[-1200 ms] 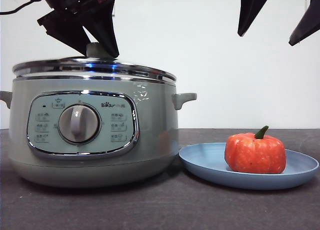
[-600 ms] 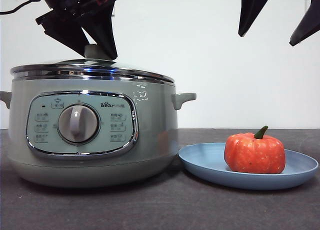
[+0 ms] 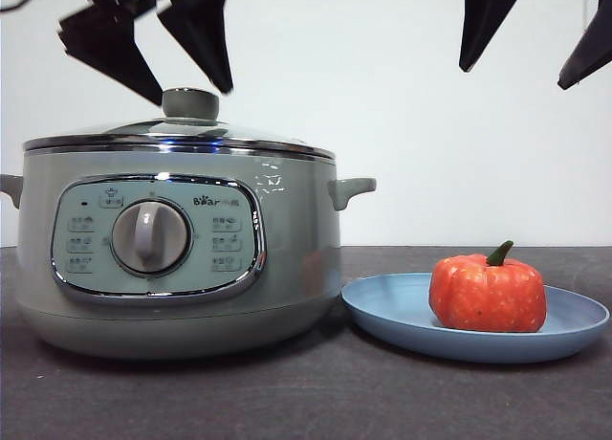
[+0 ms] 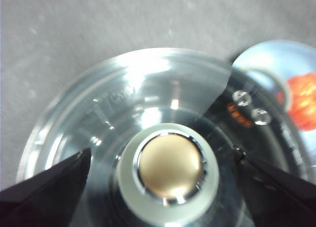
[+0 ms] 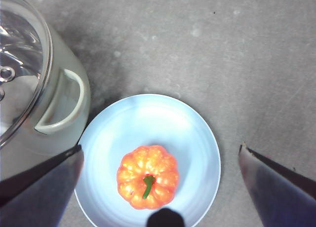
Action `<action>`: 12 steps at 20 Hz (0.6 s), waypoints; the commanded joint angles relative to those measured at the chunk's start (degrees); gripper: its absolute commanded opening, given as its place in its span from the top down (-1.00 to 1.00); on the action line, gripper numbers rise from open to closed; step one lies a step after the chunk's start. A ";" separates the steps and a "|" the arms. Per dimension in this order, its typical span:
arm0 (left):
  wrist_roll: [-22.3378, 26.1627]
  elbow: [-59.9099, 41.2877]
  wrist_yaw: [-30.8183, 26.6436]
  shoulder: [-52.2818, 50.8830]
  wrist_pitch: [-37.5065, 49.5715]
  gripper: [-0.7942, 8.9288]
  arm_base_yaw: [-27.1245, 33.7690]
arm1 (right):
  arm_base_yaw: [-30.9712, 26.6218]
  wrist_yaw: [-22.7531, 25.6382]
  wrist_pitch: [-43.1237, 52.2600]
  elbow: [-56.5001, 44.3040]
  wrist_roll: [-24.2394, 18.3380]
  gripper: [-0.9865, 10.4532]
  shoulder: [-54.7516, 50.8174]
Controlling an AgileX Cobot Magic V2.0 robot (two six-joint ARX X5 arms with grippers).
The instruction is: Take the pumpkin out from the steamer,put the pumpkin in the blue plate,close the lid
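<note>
The sage-green steamer (image 3: 182,258) stands at the left with the glass lid (image 3: 177,134) seated on its chrome rim. My left gripper (image 3: 191,94) hangs open just above the lid's knob (image 3: 189,105), one jaw on each side and touching nothing. The left wrist view looks straight down on the knob (image 4: 170,168) between the spread jaws of the left gripper (image 4: 163,153). The orange pumpkin (image 3: 488,292) sits upright on the blue plate (image 3: 402,311) at the right. My right gripper (image 5: 160,148) hovers open high above the pumpkin (image 5: 148,176) and plate (image 5: 148,118), holding nothing.
The steamer's side handle (image 3: 352,189) points toward the plate, with a narrow gap between pot and plate rim. Dark table surface (image 3: 316,392) runs along the front. A white wall closes the back.
My left gripper has let go of the lid knob, opened and risen a little. The lid now rests level on the steamer. The right gripper, plate and pumpkin have not moved.
</note>
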 commanded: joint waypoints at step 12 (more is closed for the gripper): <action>1.97 -0.92 -3.17 -24.63 -10.01 0.85 0.02 | 0.07 0.17 4.87 -1.81 -3.96 0.85 -14.88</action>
